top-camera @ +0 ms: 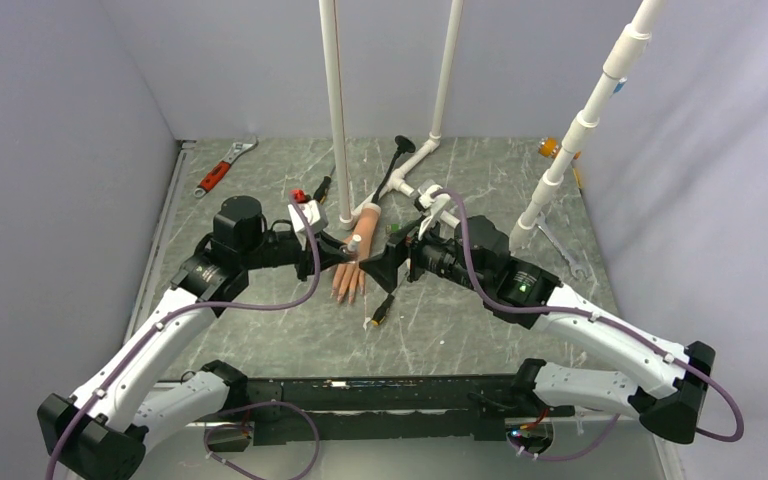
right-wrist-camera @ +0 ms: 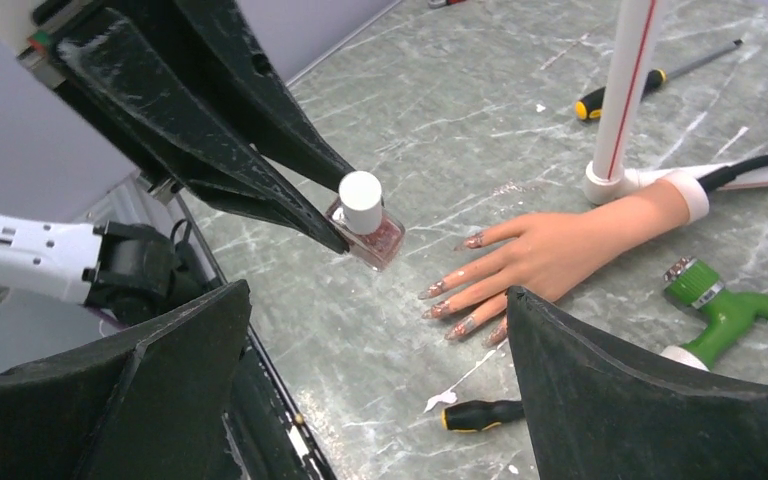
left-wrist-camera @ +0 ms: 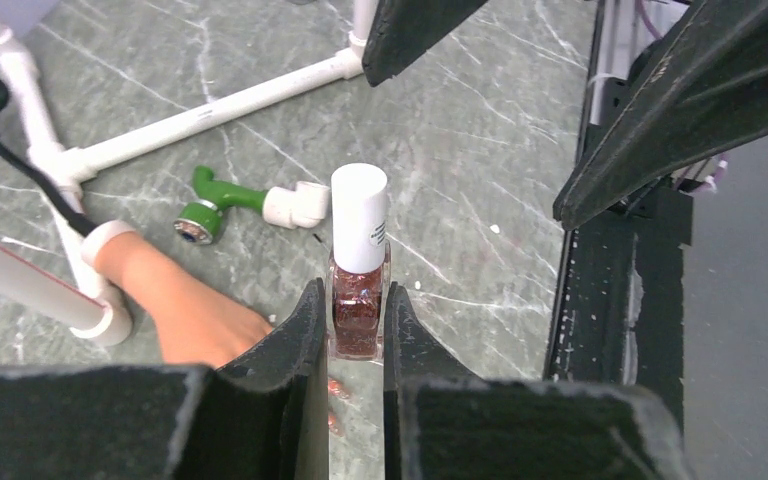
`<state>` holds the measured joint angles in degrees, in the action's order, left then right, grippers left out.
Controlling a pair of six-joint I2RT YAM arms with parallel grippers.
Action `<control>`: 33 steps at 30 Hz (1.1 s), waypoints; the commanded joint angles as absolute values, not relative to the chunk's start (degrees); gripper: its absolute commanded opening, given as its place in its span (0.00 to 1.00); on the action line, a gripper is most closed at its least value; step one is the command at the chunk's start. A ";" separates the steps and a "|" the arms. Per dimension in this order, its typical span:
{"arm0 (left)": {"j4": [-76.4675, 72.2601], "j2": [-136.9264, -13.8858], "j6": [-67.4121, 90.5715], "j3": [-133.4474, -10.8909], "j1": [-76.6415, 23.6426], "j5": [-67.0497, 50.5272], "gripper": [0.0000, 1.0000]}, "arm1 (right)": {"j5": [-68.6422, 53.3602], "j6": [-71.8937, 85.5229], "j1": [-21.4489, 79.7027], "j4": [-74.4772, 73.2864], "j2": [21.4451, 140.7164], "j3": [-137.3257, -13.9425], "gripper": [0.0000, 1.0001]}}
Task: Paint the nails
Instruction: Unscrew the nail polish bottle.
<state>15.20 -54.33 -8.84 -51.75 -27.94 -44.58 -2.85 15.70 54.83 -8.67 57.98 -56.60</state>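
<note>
The peach mannequin hand (right-wrist-camera: 550,250) lies flat on the grey table, fingers towards the arms, white cuff at its wrist. Its nails (right-wrist-camera: 450,300) show a reddish glittery coat. My left gripper (left-wrist-camera: 355,320) is shut on a small bottle of red glitter polish (left-wrist-camera: 358,300) with its white cap (left-wrist-camera: 359,215) on, held well above the table beside the fingertips. In the right wrist view the bottle (right-wrist-camera: 368,228) tilts in the left fingers (right-wrist-camera: 260,170). My right gripper (right-wrist-camera: 378,290) stands wide open with nothing between its fingers, facing the bottle and the hand (top-camera: 352,268).
A small black-and-yellow screwdriver (right-wrist-camera: 480,412) lies near the fingertips by a white smear. A green pipe fitting (right-wrist-camera: 720,305) sits beside the wrist. White PVC pipes (top-camera: 337,110) rise behind the hand. A red wrench (top-camera: 222,168) and a spanner (top-camera: 560,248) lie farther out.
</note>
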 commanded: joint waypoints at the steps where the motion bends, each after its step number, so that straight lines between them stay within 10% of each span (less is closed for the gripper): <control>1: 11.56 -52.16 -8.45 -52.78 -27.82 -38.71 0.00 | 2.91 20.33 54.70 -4.85 57.85 -58.22 1.00; 33: 14.13 -51.48 -9.63 -53.71 -29.84 -26.72 0.00 | 9.31 35.24 55.54 -10.26 75.58 -74.71 0.61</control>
